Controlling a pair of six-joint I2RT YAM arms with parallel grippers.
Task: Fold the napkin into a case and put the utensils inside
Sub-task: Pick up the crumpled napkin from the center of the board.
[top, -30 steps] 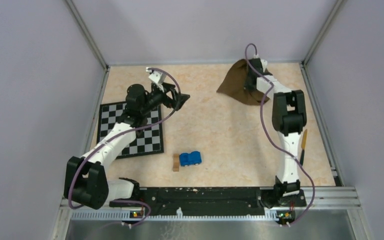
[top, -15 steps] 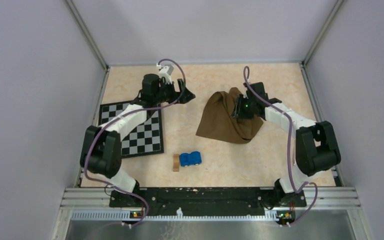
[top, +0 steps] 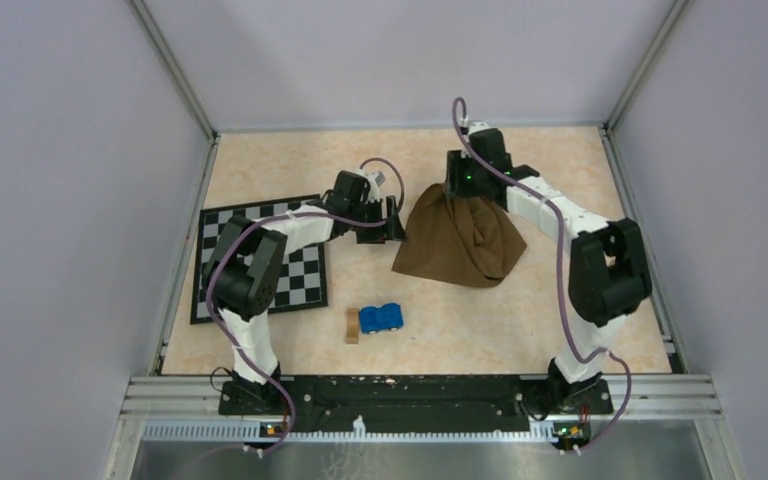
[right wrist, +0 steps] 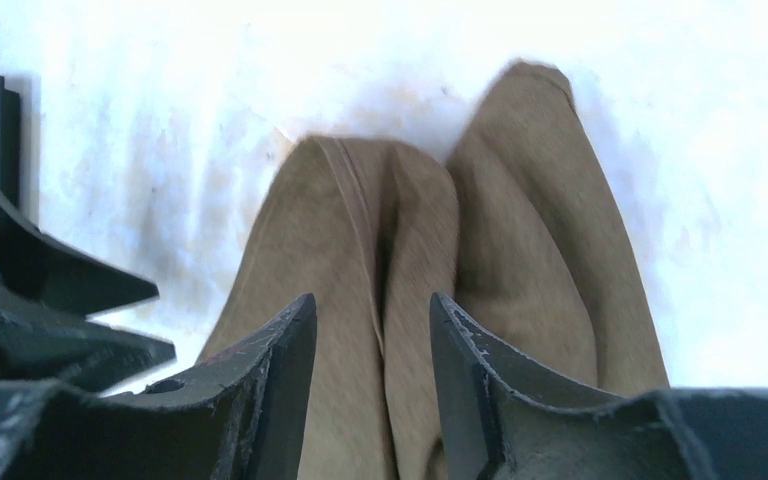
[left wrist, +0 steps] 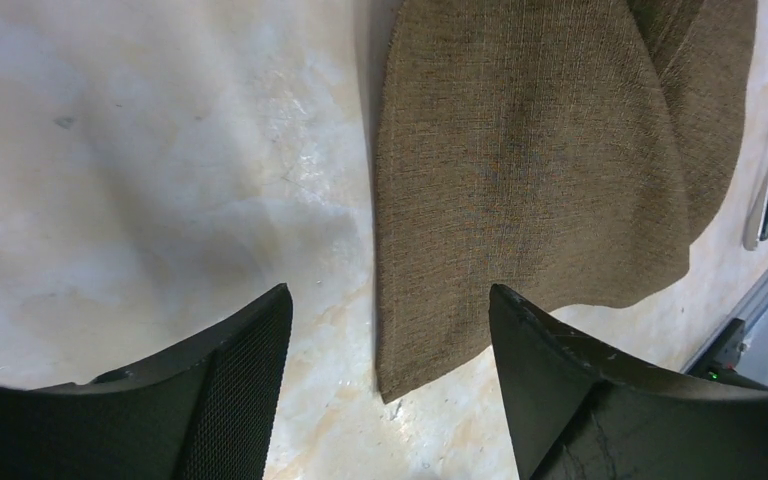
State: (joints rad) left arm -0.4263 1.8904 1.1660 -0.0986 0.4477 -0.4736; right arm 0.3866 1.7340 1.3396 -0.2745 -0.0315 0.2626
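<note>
Upper centre of frame: right gripper (top: 461, 192) hovers partly open above bunched napkin (top: 460, 248) top; left gripper (top: 397, 224) spread beside its left edge.

Left pincer (left wrist: 390, 295) spread wide; right pincer (right wrist: 372, 300) partly open above the napkin (top: 460, 245).

The napkin (top: 460, 248) lies right of the checkered mat (top: 300, 282).

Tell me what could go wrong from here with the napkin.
1. The right gripper is above the napkin bunched in folds, so it may end up wrinkled rather than flat.
2. The left gripper is open, straddling the napkin's edge near a corner. Closing there may catch only a sliver, or miss.
3. The two grippers are close together and could bump.
</note>
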